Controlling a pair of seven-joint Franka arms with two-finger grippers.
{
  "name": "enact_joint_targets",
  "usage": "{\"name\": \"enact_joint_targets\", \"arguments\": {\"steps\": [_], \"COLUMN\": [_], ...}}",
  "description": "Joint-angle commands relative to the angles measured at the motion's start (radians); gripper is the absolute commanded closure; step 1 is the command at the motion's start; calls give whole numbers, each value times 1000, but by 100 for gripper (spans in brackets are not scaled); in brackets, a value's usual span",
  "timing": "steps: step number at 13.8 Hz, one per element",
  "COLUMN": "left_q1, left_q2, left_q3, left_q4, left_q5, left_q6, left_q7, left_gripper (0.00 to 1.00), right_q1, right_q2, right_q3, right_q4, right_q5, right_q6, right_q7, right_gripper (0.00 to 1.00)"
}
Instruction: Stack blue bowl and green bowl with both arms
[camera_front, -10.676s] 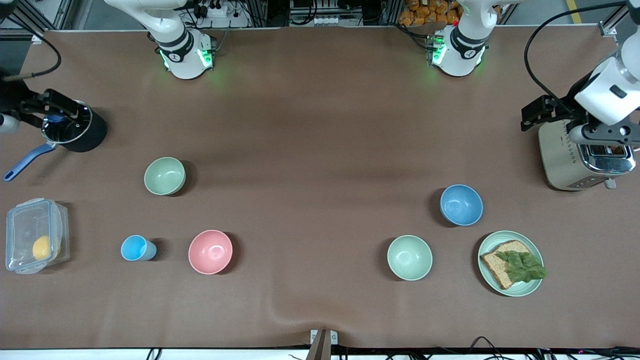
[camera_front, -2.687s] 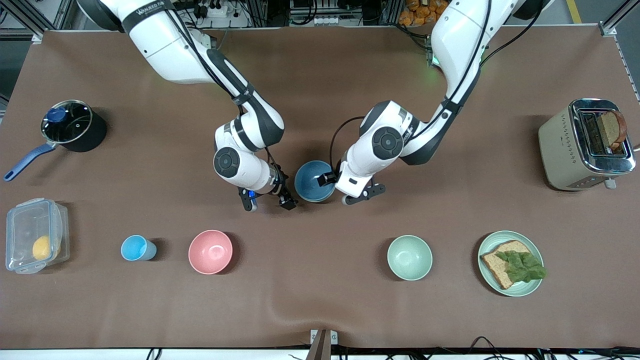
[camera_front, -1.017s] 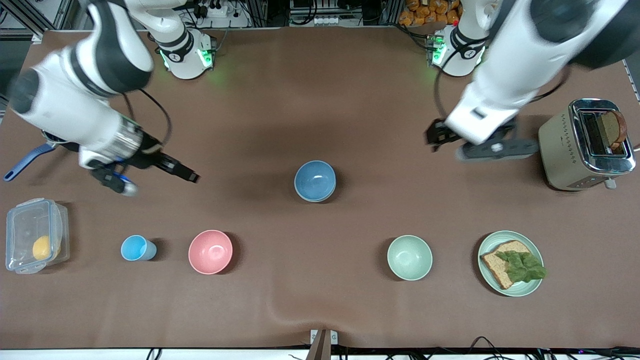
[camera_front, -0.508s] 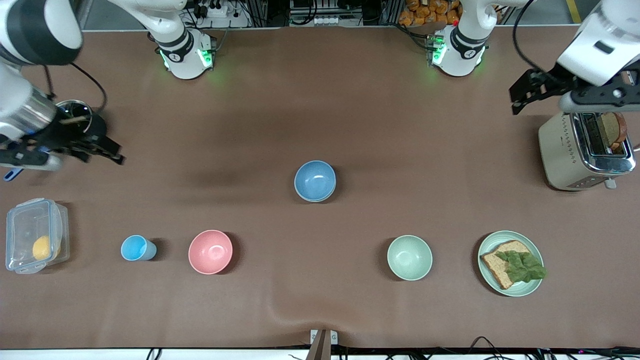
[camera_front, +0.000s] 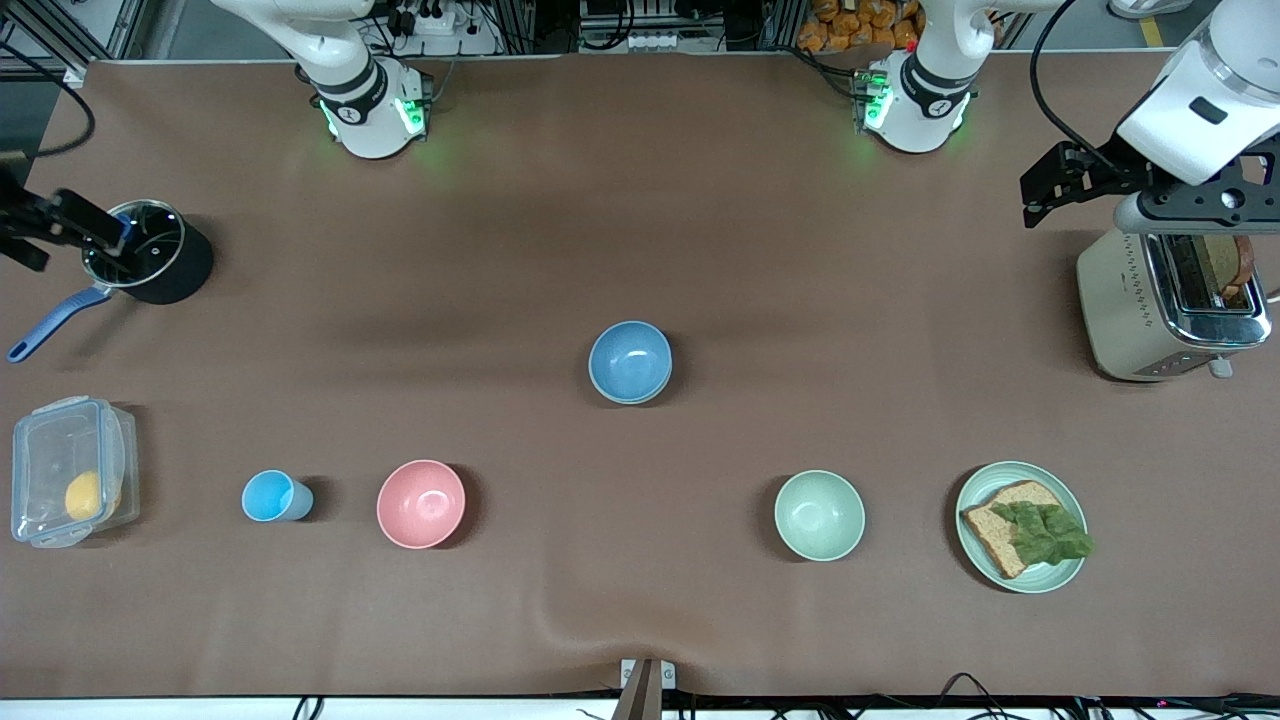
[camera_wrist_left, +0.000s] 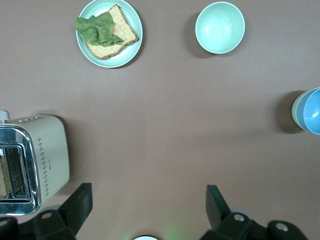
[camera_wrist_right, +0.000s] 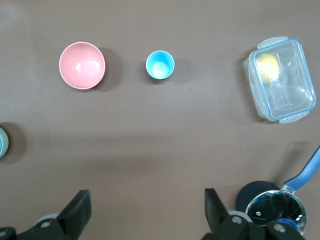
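**A:** Nearest the front camera?

**B:** One row: mint plate (camera_front: 1020, 527) with bread and lettuce (camera_front: 1040, 530) at the left arm's end, pale mint bowl (camera_front: 819, 515) beside it, then pink bowl (camera_front: 421, 504), light-blue cup (camera_front: 268, 496), and a clear lidded box (camera_front: 68, 470) with a yellow item inside at the right arm's end.

**A:** Task bowls?

**B:** Mid-table, farther from the front camera than that row. Blue bowl (camera_front: 630, 361) sits nested in the green bowl (camera_wrist_left: 298, 110). Front view shows only a thin rim under the blue; left wrist view shows the green wall below the blue rim. Stack is upright, nothing touching it.

**A:** Farther out?

**B:** Toaster (camera_front: 1170, 300) with a slice in its slot at the left arm's end. Black pot (camera_front: 150, 250) with glass lid and blue handle at the right arm's end.

**A:** Grippers?

**B:** Left gripper (camera_wrist_left: 147, 210) is up over the table beside the toaster, fingers spread wide, holding nothing. Right gripper (camera_wrist_right: 145, 210) is over the table's edge by the pot, fingers also wide apart, empty. Both well apart from the stack.
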Motion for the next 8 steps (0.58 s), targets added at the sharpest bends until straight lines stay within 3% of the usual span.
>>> {"name": "enact_joint_targets", "arguments": {"steps": [1,8], "left_q1": [34,55], "left_q2": [-7,-25], "left_q3": [-3,-7], "left_q4": [1,-22], "left_q5": [-30,-57], "left_q6": [-11,-23], "left_q7": [24,9], "left_gripper": [0,0], "right_q1": [31,68], "right_q2": [53,42], "right_q3": [-34,-37], "right_q4": [70,69], "right_q5": [-18,-10], "right_q6": [-33,-50], "right_q7": [-63,-126], "right_gripper": [0,0]}}
